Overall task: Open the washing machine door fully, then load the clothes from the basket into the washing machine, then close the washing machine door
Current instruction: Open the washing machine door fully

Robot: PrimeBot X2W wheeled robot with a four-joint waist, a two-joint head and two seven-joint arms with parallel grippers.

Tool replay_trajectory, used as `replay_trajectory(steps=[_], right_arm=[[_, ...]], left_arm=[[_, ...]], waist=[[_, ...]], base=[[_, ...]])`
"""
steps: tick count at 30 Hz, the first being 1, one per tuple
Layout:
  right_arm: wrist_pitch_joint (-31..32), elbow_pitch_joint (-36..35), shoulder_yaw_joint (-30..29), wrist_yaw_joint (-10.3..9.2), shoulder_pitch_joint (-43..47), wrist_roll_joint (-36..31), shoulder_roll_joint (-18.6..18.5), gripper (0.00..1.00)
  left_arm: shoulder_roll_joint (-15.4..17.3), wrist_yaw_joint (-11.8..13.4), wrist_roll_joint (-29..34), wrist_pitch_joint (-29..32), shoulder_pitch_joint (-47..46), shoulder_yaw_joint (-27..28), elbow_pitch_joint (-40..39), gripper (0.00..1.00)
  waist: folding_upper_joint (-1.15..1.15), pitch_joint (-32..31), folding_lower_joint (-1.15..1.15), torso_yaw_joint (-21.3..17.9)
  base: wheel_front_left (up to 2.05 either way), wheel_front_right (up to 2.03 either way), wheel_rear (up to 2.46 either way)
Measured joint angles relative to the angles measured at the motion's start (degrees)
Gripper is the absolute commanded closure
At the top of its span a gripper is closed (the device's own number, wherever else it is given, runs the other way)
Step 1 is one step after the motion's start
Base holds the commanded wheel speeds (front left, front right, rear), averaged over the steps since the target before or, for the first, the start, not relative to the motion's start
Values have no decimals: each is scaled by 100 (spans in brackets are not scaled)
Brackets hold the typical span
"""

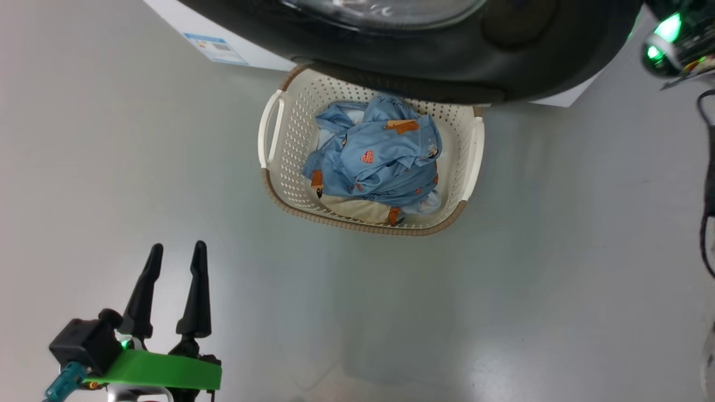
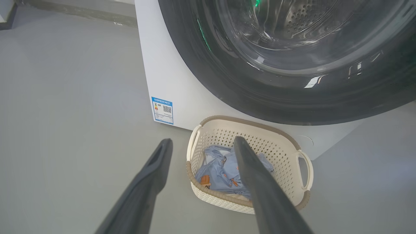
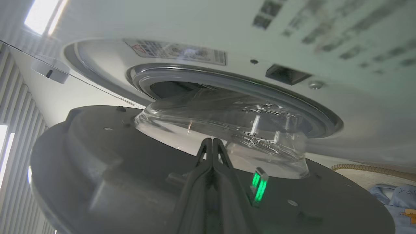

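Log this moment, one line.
washing machine door ajar | right gripper shut, at its inner face | left gripper open | clothes in basket

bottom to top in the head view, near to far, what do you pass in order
left gripper, fingers apart → grey floor → basket holding the clothes → washing machine door, overhanging the basket's far rim

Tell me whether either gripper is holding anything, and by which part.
Nothing is held. The left gripper is open above the floor; the right gripper is shut empty, tips by the door glass.
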Motion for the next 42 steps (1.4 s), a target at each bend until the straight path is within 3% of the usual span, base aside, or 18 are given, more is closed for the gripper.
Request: replay_trajectory(steps=[16, 42], right_arm=[[423, -209, 511, 0, 592, 57, 199, 100], [1053, -968, 1451, 0, 1822, 202, 922, 100]], left_arm=[[0, -49, 22, 0, 1, 121, 89, 0], [2, -100, 163, 0, 161, 237, 191, 0]], waist=[[0, -391, 0, -226], [0, -1105, 0, -462]], base=[[0, 0, 0], [0, 0, 0]])
